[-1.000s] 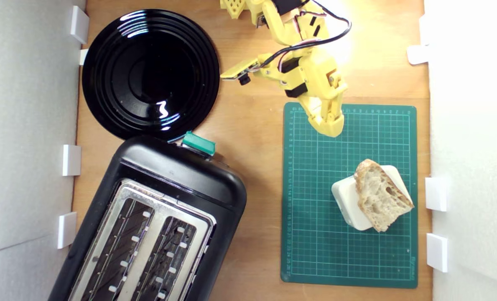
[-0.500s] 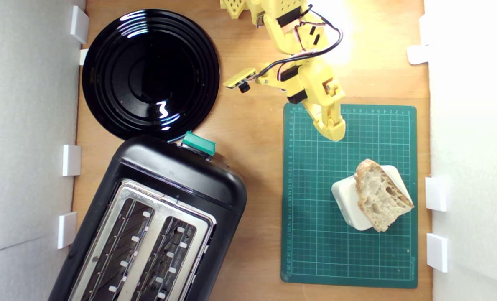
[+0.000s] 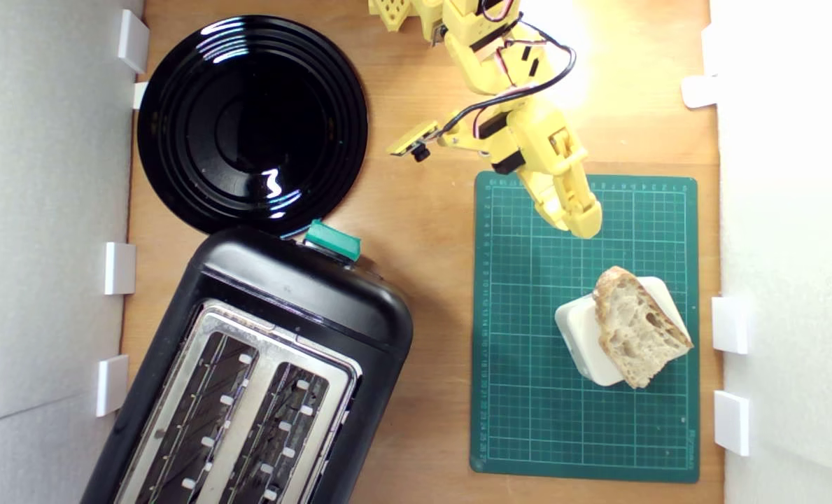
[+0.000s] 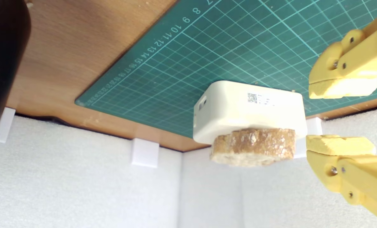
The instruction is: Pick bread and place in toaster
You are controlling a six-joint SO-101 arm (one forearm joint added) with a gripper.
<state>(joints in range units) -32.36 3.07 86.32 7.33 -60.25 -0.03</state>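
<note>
The bread [image 3: 638,334], a rustic slice with pale holey crumb and brown crust, lies flat on a cream block [image 3: 582,337] on the green cutting mat [image 3: 527,392]. In the wrist view the bread [image 4: 253,146] shows crust-first, resting on that block [image 4: 248,107]. My yellow gripper [image 3: 582,222] hovers over the mat's upper part, apart from the bread, aimed toward it. Its jaws stand open with nothing between them [image 4: 312,115]. The black toaster [image 3: 262,364] with a metal top and teal lever [image 3: 332,240] sits at the exterior view's lower left, both slots bare.
A round glossy black plate [image 3: 251,122] lies at the exterior view's upper left, touching the toaster's end. White foam walls with small white clips [image 3: 729,324] border the wooden table [image 3: 429,231] on both sides.
The gripper has swung toward the exterior view's right and slightly down over the mat, closer to the bread. Bread, block and toaster have not moved.
</note>
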